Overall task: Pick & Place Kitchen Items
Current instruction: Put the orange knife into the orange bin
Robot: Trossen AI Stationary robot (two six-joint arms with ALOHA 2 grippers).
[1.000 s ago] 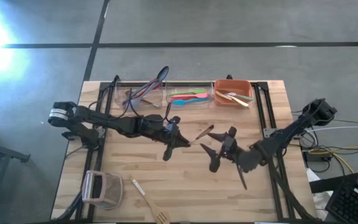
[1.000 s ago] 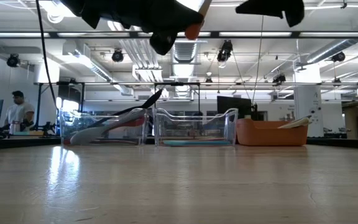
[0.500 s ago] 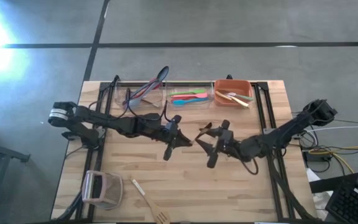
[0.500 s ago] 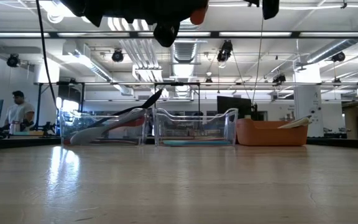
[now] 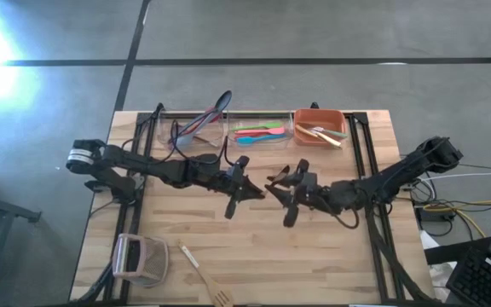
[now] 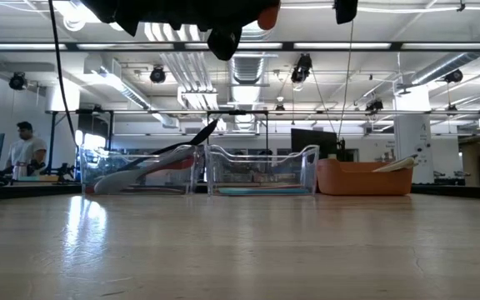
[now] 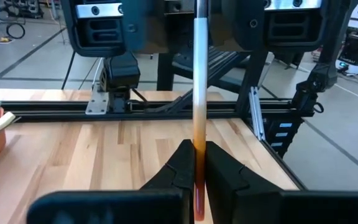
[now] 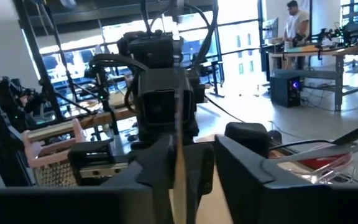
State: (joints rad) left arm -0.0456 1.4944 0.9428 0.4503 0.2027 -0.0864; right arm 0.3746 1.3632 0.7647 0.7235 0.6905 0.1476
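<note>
At centre frame of the high view, above the wooden bench [image 5: 331,256], the two arms meet over a handover. The left pincer [image 5: 247,189] is clamped on a slim utensil with a pale wooden handle and an orange-red lower end [image 7: 199,112]. In the left wrist view, that handle rises straight between the two dark fingers [image 7: 180,163].

The utensil's long axis runs from the left pincer toward the right pincer [image 5: 281,189], which faces it from just beside, on the right of centre. The right wrist view shows the pale handle [image 8: 177,134] lying between the right fingers [image 8: 157,168], which stand part-way apart. Contact cannot be confirmed there; the grip appears incomplete.

Most of the remaining utensils lie in the clear bins [image 5: 196,130] and the orange bin [image 5: 318,117] along the bench's upper edge.
</note>
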